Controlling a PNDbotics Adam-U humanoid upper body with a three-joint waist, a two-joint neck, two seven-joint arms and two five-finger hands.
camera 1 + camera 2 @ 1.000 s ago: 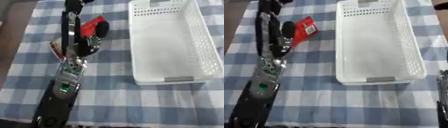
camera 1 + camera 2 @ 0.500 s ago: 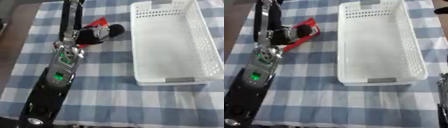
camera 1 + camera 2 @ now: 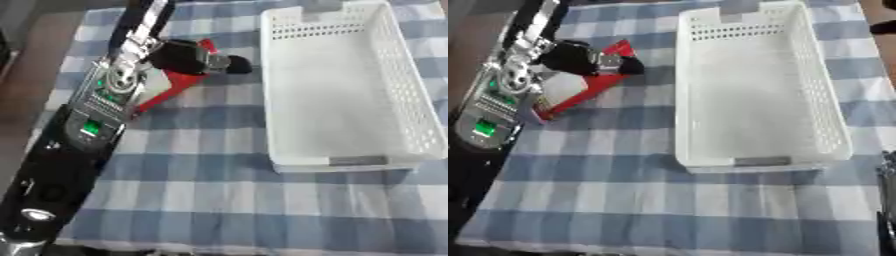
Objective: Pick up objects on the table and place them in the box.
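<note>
A flat red packet with a white patch lies slanted at the back left of the checked cloth. My left hand is over its upper end with its fingers open, one dark fingertip pointing toward the basket. Whether the packet touches the cloth I cannot tell. My left forearm runs from the lower left corner up to that hand. The white slatted basket stands to the right with nothing in it. Only a dark sliver of my right hand shows at the right eye view's lower right edge.
The blue and white checked cloth covers the table. Its left edge drops to a brown floor. A dark shape sits beyond the basket at the far right.
My left hand has swung right toward the basket, leaving the red packet where it was. The forearm now leans less steeply. The basket has stayed put.
</note>
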